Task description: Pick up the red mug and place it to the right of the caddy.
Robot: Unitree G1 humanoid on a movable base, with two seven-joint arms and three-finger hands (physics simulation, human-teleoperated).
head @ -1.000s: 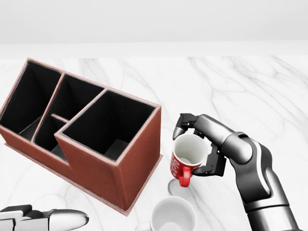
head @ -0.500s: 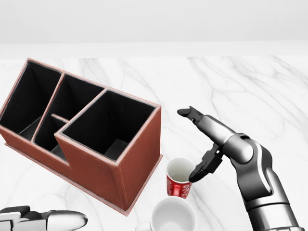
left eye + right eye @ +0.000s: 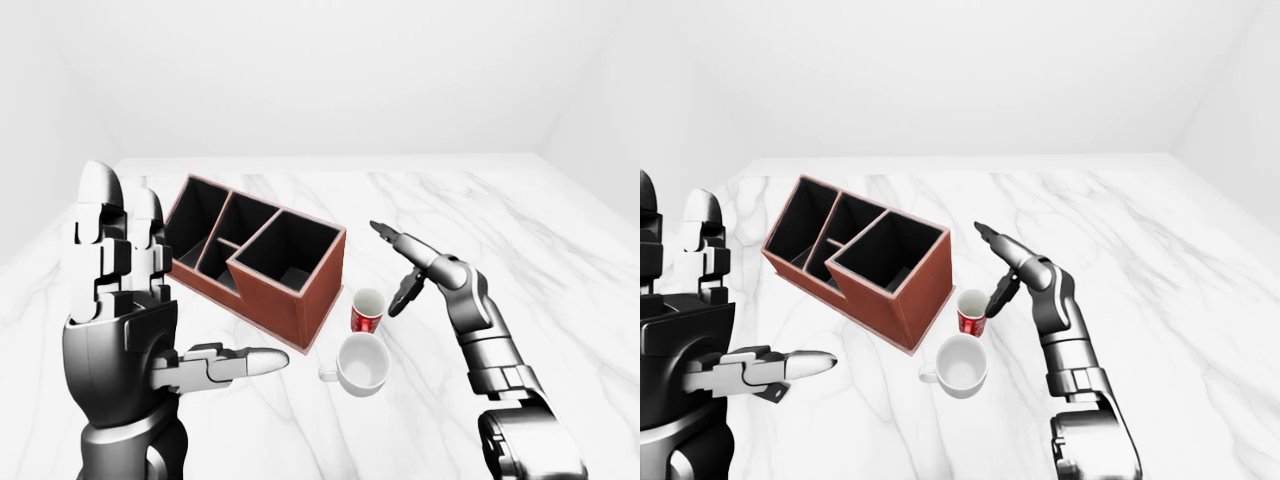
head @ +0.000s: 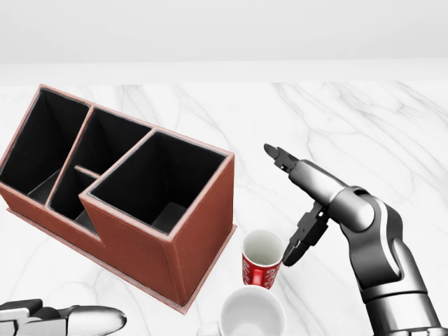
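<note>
Right hand (image 4: 294, 203) hangs open above the marble worktop (image 4: 364, 133), its fingers spread: one points up and away toward the top of the head view, the others reach down, their tips just to the right of the mug's rim. They hold nothing; whether a tip brushes the rim I cannot tell.

Upright on the worktop stands the red mug (image 4: 262, 259), its white inside showing, just off the lower right corner of the caddy (image 4: 126, 196), near it but apart from its base. A white mug (image 4: 252, 315) sits just below the red one in the head view, the two very close or touching, with its handle turned left as the left-eye view shows it.

Rust-brown outside and black within, the caddy lies aslant across the left half of the worktop, with one large compartment nearest the mugs and narrower ones behind it.

Left hand (image 3: 120, 300) is raised at the left of the left-eye view, palm down and open, fingers straight and thumb stretched out to the right, holding nothing, well apart from the caddy.
</note>
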